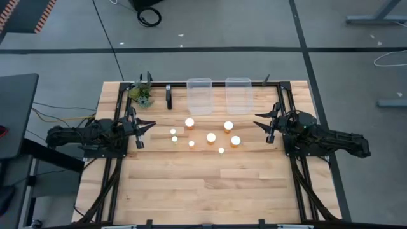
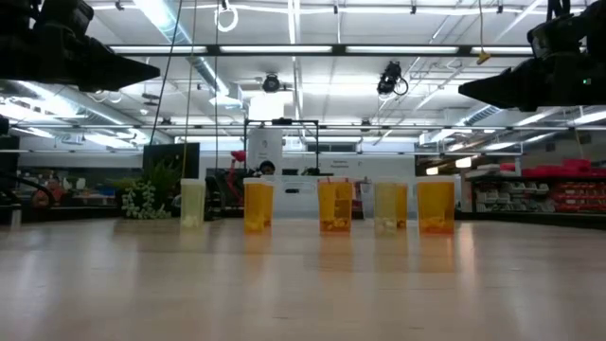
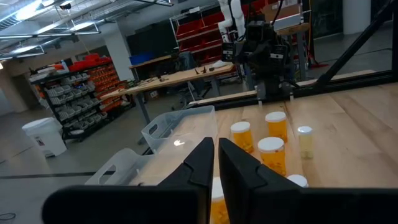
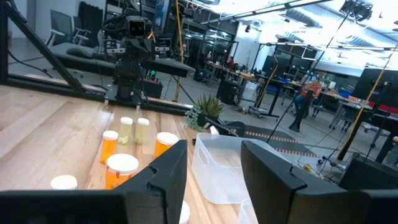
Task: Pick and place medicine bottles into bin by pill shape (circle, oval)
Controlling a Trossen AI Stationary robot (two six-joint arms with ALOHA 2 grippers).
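The medicine bottles (image 1: 210, 137) stand upright in a loose group on the table (image 1: 210, 191), in front of two clear bins (image 1: 218, 95). They are between both grippers. The left gripper (image 1: 151, 125) hangs beside them with fingers closed, holding nothing. The right gripper (image 1: 257, 119) hangs opposite, fingers apart and empty.

A green plant sprig (image 1: 141, 94) sits at the wooden table's (image 1: 210, 191) far left corner, a small black stand (image 1: 169, 97) just beside it, cables (image 1: 149, 15) on the grey floor beyond.
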